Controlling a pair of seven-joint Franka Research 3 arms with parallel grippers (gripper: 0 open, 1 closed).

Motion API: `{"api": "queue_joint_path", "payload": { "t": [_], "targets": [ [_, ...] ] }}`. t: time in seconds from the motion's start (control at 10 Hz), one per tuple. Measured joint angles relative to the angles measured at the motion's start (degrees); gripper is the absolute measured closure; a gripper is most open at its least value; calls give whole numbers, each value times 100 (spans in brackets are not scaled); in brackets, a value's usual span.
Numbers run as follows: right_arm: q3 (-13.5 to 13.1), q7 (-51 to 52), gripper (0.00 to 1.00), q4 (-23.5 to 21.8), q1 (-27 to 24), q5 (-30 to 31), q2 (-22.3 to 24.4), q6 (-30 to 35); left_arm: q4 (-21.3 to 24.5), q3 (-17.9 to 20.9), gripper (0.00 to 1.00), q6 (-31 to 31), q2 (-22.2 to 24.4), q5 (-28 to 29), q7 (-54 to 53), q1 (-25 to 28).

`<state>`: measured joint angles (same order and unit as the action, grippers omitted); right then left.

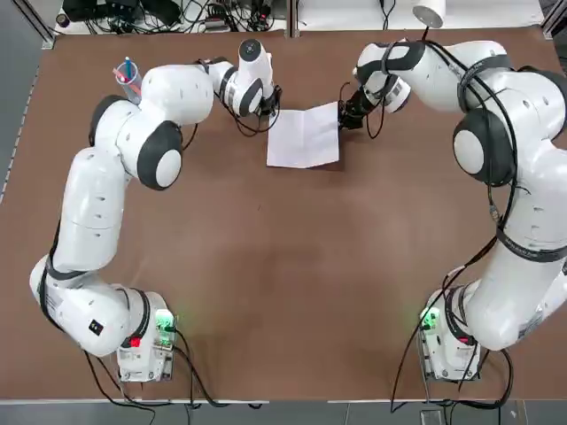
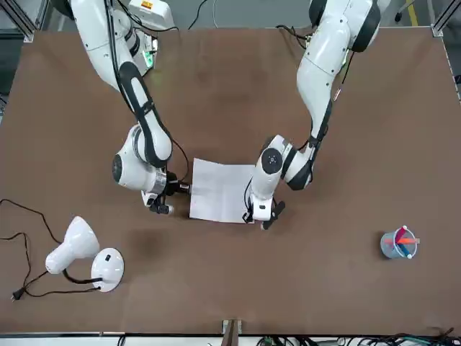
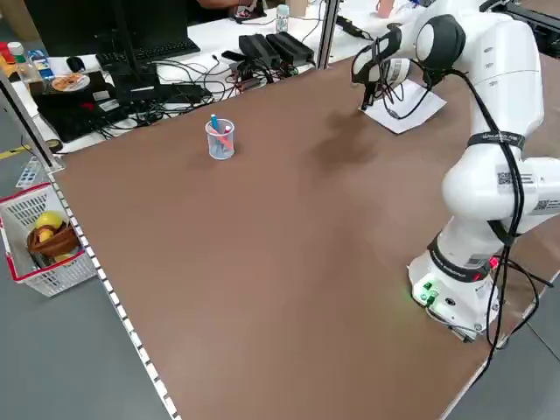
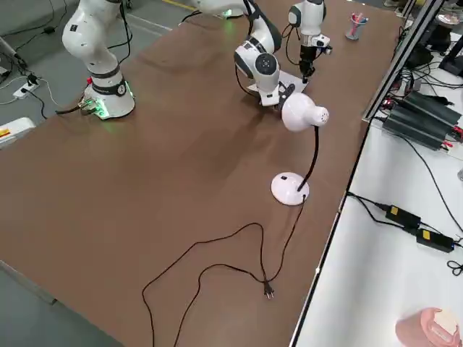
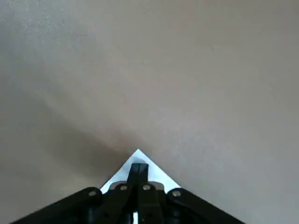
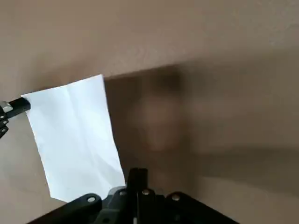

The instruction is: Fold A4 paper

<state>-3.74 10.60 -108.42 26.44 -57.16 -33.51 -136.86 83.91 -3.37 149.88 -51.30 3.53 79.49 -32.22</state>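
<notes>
While both arms reach in from opposite sides, the paper point(image 1: 303, 137) hangs between their grippers, lifted above the table point(image 1: 239, 283), with a dark shadow showing under and beside it. It serves as the landmark for the rest. It is white and spread out rather than folded over, and a faint crease runs across its middle, between the two grippers.

At the paper's left side, the left gripper point(image 5: 138, 165) is clenched on a corner, its two fingers pressed together with the white point of the sheet showing behind them. At the paper's right side, the right gripper point(image 6: 138, 171) is clenched too, grasping the sheet by its margin on that side, so the two grips face each other across the paper.

Beyond the paper, away from the arms' bases and off toward its right, stands the lamp point(image 2: 108, 269), its white head point(image 2: 74, 246) raised above the round base and its cord point(image 2: 30, 267) trailing loosely over the table. Well to the left of the paper is the cup point(image 2: 394, 246), with several pens point(image 2: 405, 240) leaning in it.
</notes>
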Motion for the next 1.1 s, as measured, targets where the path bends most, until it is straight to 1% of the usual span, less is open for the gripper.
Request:
{"api": "queue_joint_path", "payload": {
  "t": [0.5, 0.9, 1.1],
  "targets": [
    [-21, -34, 99, 66, -92, -4, 198, 588, 1, 0, 99, 3, 0, 0, 0, 0],
    [-11, -36, 99, 66, -93, -15, 209, 640, 1, 0, 99, 4, 0, 0, 0, 1],
    [4, -43, 99, 70, -91, -167, 209, 651, 1, 0, 99, 4, 0, 0, 0, 1]
  ]
}}
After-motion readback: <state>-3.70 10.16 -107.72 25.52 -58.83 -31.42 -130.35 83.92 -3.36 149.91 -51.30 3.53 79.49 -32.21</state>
